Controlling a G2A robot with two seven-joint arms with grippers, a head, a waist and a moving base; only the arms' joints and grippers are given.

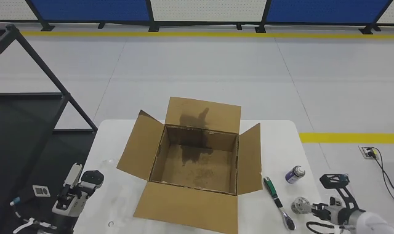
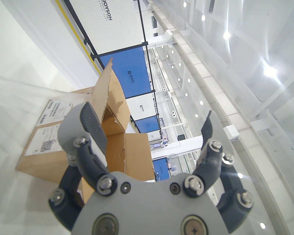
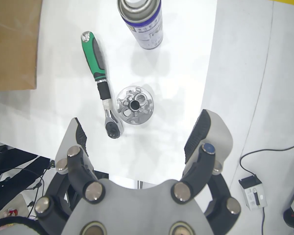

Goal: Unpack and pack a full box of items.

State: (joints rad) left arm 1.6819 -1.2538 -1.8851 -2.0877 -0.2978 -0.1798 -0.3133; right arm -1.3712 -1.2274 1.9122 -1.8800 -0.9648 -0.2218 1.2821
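Brown cardboard box (image 1: 188,206) at table centre, flaps out, floor looks bare. Unpack likely done, repack next. Green-handled ratchet wrench (image 3: 93,54), blue-labelled spray can (image 3: 143,18), silver slotted metal hub (image 3: 134,113) at box's 4 o'clock. Right gripper (image 3: 139,121) spread wide, empty, near hub; next: drop, centre, clamp rim. Left gripper (image 2: 149,112) wide, empty, 8 o'clock. Near inner wall hidden; dark floor patch unclear.

light: bright, even, from ceiling lamps (image 2: 226,35) high above the box (image 1: 194,163) | glare: starbursts round the lamps, sheen on the table (image 1: 280,154) beside the box | shadows: faint, soft, under the spray can (image 3: 142,20) | distortion: lines bow toward wrist-view edges
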